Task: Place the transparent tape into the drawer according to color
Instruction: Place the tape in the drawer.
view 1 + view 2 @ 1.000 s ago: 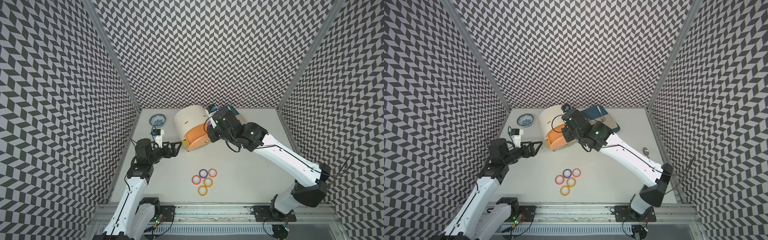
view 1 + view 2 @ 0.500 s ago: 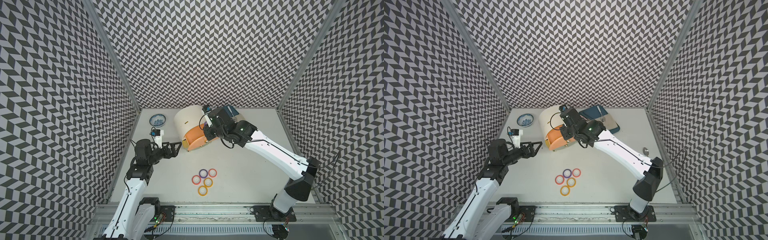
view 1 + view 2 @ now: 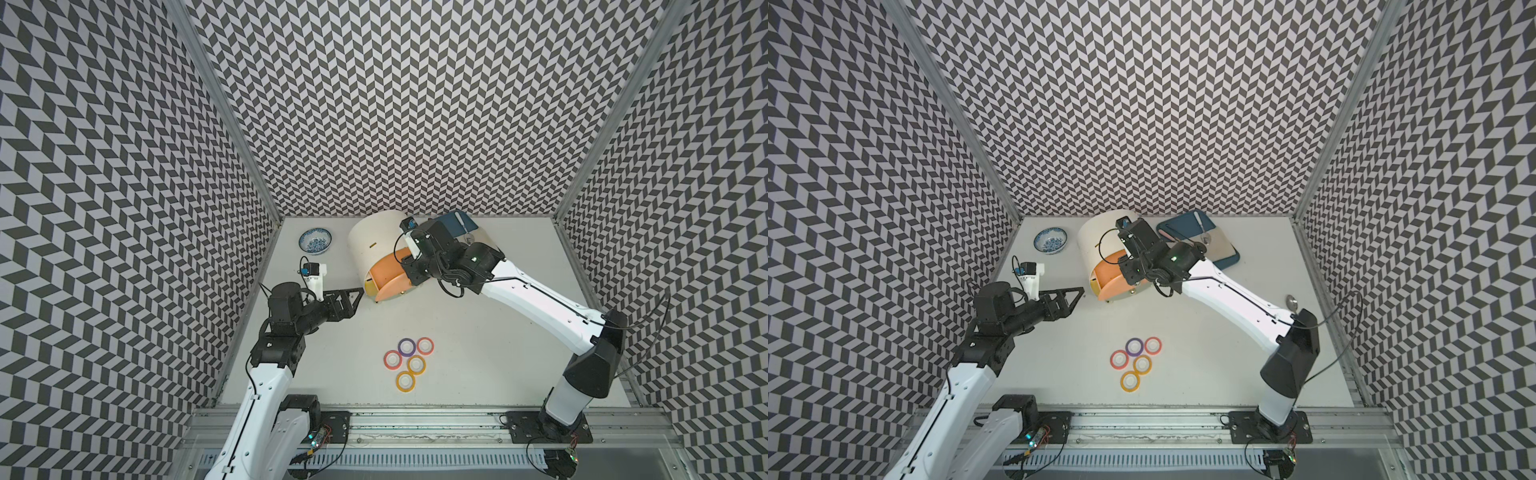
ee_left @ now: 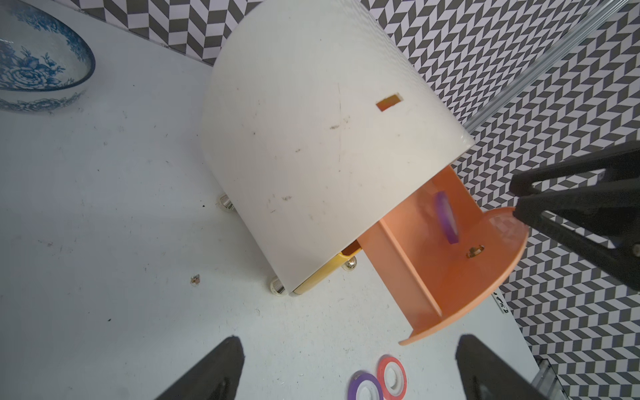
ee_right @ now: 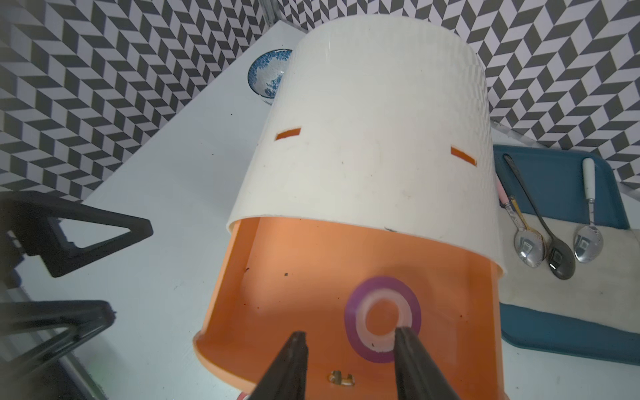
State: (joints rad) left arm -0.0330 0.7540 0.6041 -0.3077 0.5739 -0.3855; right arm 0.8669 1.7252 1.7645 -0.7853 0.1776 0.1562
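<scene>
1. Lying flat on the worktop point(image 3: 478, 365) nearest my bases, holes facing up, five tape rings sit in a tight cluster. One purple ring point(image 3: 407, 346) lies between two pink-red rings point(image 3: 392, 359), and two yellow-orange rings point(image 3: 405, 381) are closer to me.
2. Farther in, my left tool point(image 3: 351, 297) hovers released, jaws spread wide around nothing, pointing toward the cabinet's lower corner.
3. The orange drawer point(image 5: 294, 294) stands pulled out of the white cabinet point(image 5: 374, 138). A yellow drawer point(image 4: 322, 277) shows beneath it.
4. My right tool point(image 5: 349, 332) hangs over the orange drawer, jaws parted and gripping nothing.
5. The sixth ring point(image 5: 382, 320), purple and blurred, is inside that drawer below my right tool. My right wrist view shows its face and hole. My left wrist view shows it tilted and nearly edge-on. I cannot tell whether it rests on the drawer floor.
6. Farthest back, a blue-patterned bowl point(image 3: 315, 241) sits left of the cabinet. A blue tray point(image 3: 1221, 257) holding four spoons point(image 5: 554, 242) sits to its right.
</scene>
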